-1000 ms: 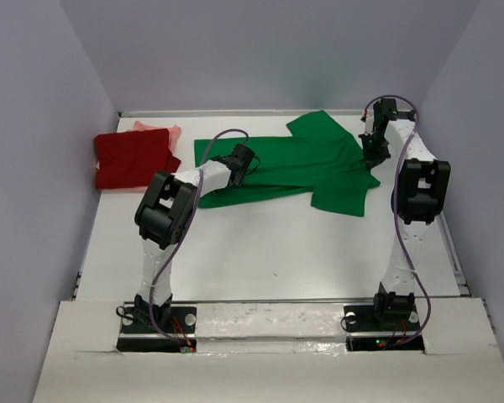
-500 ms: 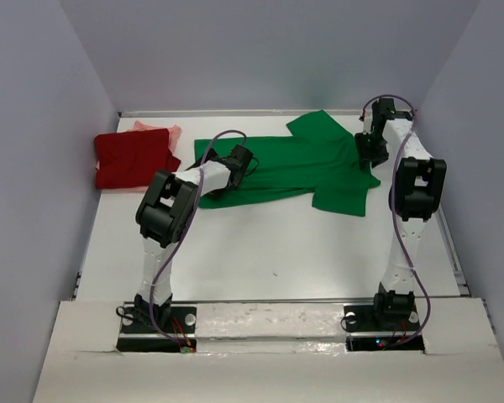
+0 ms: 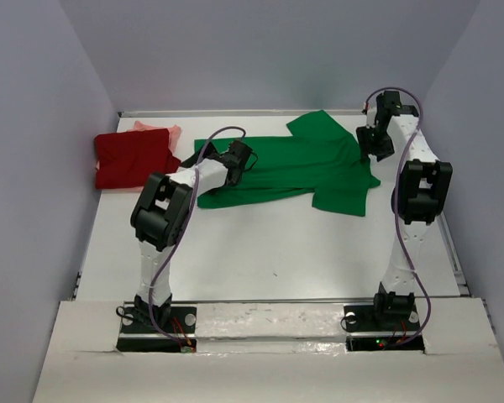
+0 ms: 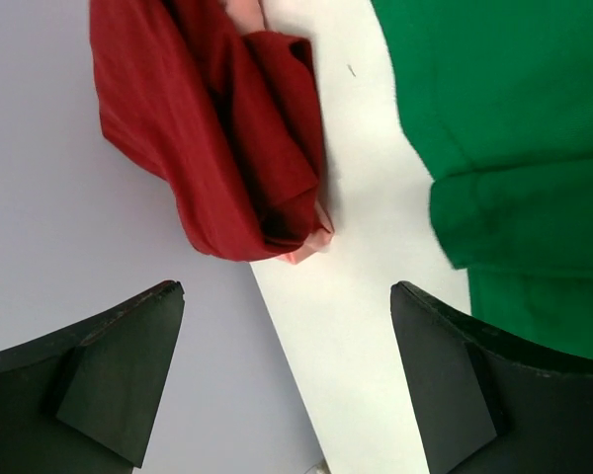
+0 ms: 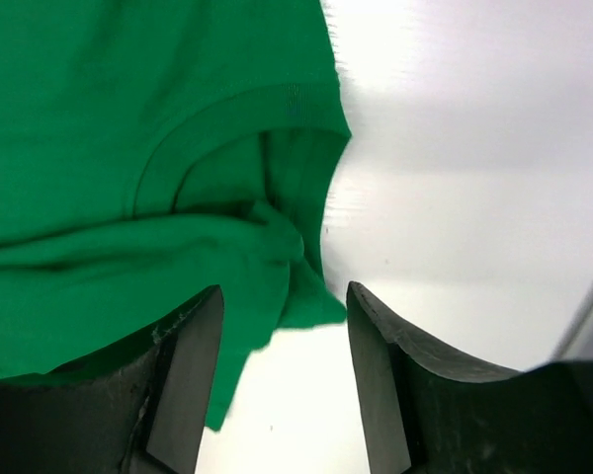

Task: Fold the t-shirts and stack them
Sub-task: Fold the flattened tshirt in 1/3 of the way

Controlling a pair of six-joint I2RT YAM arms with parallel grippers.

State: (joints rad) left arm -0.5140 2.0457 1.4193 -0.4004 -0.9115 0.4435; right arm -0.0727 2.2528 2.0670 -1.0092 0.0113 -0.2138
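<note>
End effectors, overhead: left end effector (image 3: 239, 159) and right end effector (image 3: 371, 144) hover at opposite ends of green t-shirt (image 3: 302, 168), spread on table (image 3: 277, 243), apparently for folding.
Left wrist: jaws wide, empty; dark red t-shirt (image 4: 208, 138) lies over salmon-pink t-shirt (image 4: 301, 252), apparently the stack begun.
Right wrist: jaws parted above the green neckline, gripping nothing.

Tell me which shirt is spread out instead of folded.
The green t-shirt, lying flat, sleeves out; the dark red shirt and pink shirt sit stacked at the left.
</note>
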